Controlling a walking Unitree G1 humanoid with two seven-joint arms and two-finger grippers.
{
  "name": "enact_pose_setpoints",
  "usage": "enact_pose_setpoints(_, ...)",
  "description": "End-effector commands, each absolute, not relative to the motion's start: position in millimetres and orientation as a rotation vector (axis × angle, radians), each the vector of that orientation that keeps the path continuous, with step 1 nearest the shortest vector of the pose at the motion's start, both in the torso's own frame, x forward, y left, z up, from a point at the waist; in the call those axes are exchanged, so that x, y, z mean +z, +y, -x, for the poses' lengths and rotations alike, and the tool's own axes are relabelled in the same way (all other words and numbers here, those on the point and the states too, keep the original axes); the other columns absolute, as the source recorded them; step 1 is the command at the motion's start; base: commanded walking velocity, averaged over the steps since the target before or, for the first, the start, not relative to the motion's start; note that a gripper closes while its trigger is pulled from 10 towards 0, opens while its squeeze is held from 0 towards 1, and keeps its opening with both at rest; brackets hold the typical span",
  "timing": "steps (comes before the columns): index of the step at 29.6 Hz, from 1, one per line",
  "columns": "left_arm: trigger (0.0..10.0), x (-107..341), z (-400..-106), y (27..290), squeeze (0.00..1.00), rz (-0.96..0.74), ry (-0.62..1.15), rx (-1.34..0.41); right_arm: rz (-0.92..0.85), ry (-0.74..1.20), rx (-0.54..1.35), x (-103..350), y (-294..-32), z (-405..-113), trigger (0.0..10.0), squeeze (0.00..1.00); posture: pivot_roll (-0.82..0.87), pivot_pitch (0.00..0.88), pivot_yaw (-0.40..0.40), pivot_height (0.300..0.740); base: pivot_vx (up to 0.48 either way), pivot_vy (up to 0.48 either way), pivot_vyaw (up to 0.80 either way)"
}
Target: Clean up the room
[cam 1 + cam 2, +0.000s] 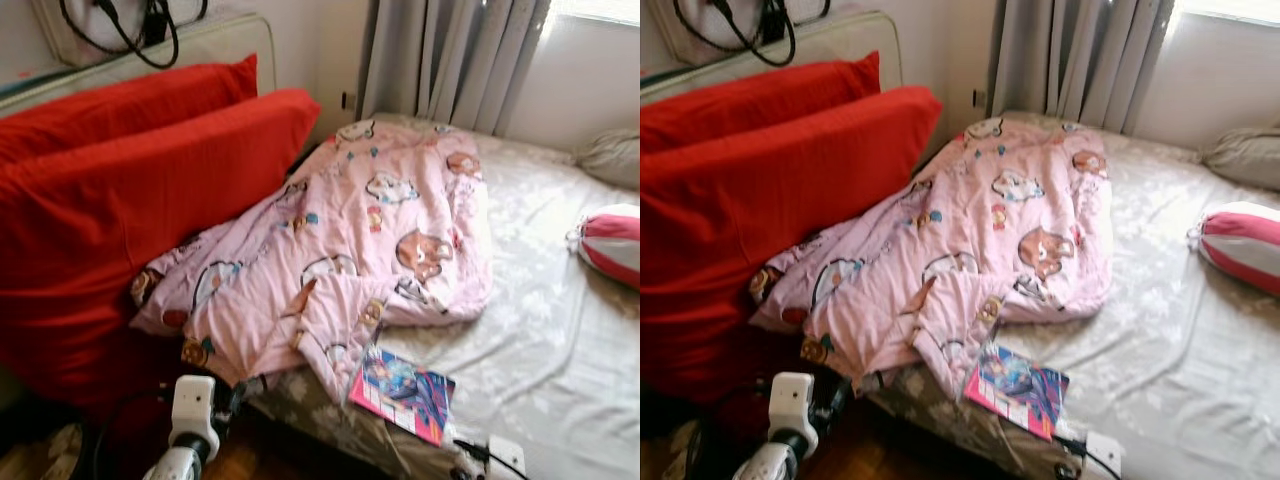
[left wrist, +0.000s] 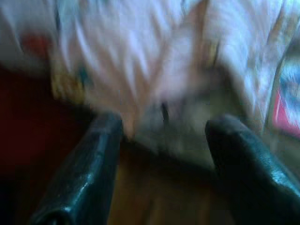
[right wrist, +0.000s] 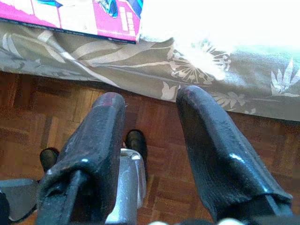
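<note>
I am holding the left gripper (image 2: 161, 140), fingers parted, just below the pink blanket (image 1: 350, 240) spilling over the bed's (image 1: 560, 400) near edge, with the right gripper (image 3: 150, 122) hovering released beneath the magazine (image 1: 402, 393), red pillows (image 1: 130, 200) crowding leftward.

Bed (image 1: 560, 330) covered with grey floral sheet; grey curtains (image 1: 450, 60) hung at bright window (image 1: 600, 10); white wall (image 1: 320, 45) behind; wood parquet floor (image 3: 56, 112) seen below.

Both arms hang low, left claw (image 2: 161, 136) and right claw (image 3: 150, 108) each spread apart, empty.
</note>
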State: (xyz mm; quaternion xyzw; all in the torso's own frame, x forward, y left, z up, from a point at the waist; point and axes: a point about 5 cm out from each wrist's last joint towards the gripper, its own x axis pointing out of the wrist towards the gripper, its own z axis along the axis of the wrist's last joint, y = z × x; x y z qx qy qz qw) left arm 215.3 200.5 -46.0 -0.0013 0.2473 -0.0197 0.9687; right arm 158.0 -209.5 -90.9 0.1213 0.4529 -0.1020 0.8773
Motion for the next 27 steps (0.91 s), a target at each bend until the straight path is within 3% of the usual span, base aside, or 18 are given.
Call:
enact_pose_setpoints(1, 10.0, -56, -206, 204, 0.00, 0.019, 0.596, -0.010, -0.246, 0.952, -0.207, -92, -210, -156, 10.0, 0.00, 0.08, 0.000, -0.044, 0.740, 0.000, 0.000, 0.00)
enact_pose_setpoints(7, 10.0, -73, -189, 210, 0.00, 0.021, 0.786, 0.073, -0.235, 0.948, -0.184, -91, -208, -159, 10.0, 0.00, 0.07, 0.000, -0.048, 0.740, 0.000, 0.000, 0.00)
enact_pose_setpoints(10, 10.0, -66, -203, 203, 0.00, 0.013, 0.741, 0.031, -0.232, 0.944, -0.177, -90, -208, -160, 10.0, 0.00, 0.05, 0.000, -0.036, 0.740, 0.000, 0.000, 0.00)
enact_pose_setpoints(16, 10.0, -66, -204, 201, 0.00, 0.030, 0.747, 0.046, -0.235, 0.953, -0.177, -91, -208, -160, 10.0, 0.00, 0.07, 0.000, -0.044, 0.740, 0.000, 0.000, 0.00)
enact_pose_setpoints(27, 10.0, -80, -171, 222, 0.00, 0.021, 0.856, 0.102, -0.236, 0.948, -0.175, -90, -208, -160, 10.0, 0.00, 0.06, 0.000, -0.042, 0.740, 0.000, -0.181, 0.00)
